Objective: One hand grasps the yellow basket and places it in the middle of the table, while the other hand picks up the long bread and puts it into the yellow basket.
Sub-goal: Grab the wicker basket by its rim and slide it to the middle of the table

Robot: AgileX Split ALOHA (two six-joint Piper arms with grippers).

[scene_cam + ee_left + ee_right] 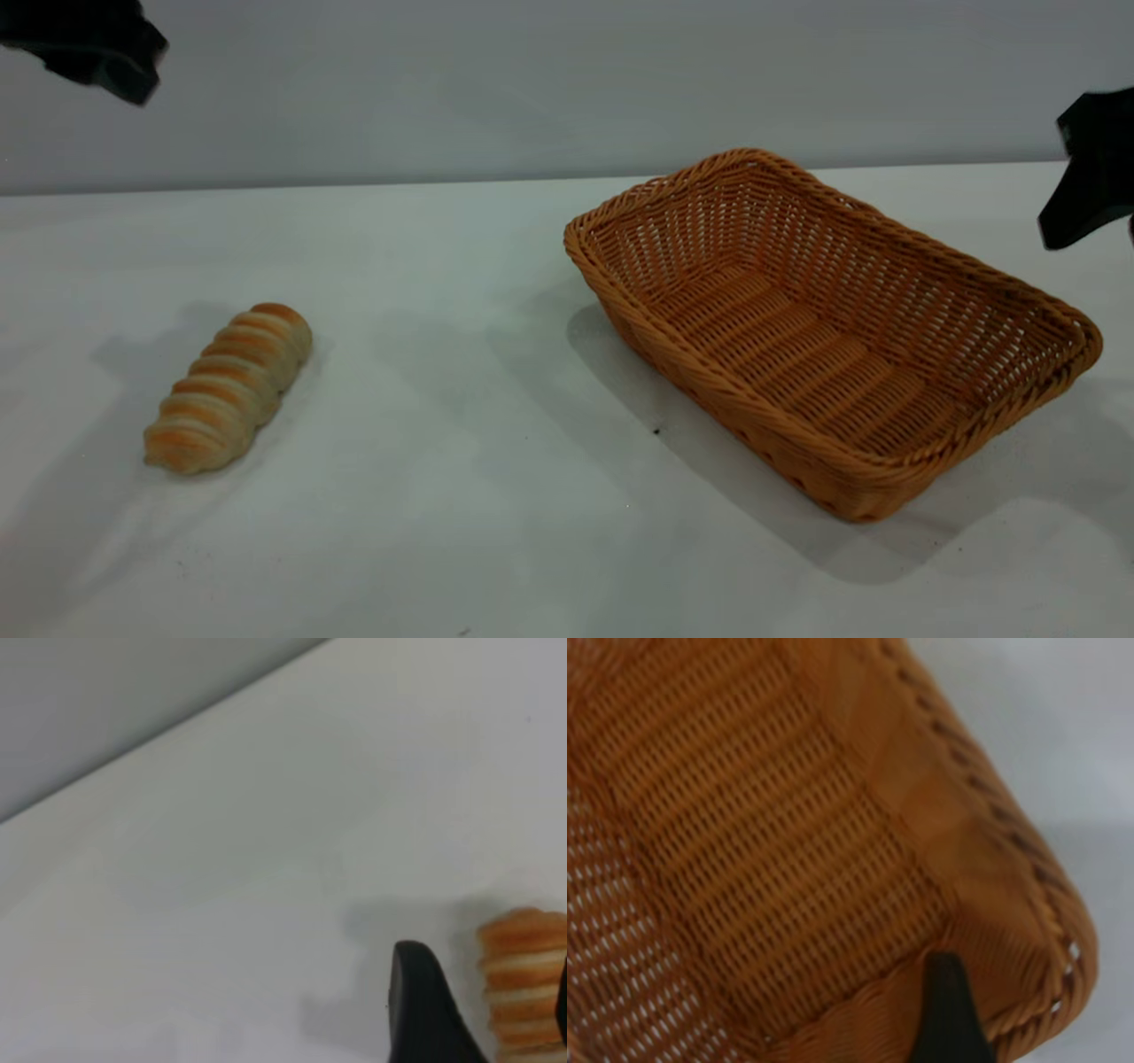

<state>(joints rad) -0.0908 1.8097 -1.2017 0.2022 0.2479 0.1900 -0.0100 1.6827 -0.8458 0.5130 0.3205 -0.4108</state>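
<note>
Flanking open table (461, 266): bread (228, 387), basket (824, 328).

open table (461, 372) between long bread (229, 388), yellow basket (824, 328)

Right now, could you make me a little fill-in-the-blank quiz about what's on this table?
1. The bread lies on the ____, not in the basket.
2. The basket holds ____.
3. In the exterior view, the bread is to the basket's ____.
4. The basket's colour is ____.

Missing words: table; nothing; left; orange-tan.
</note>
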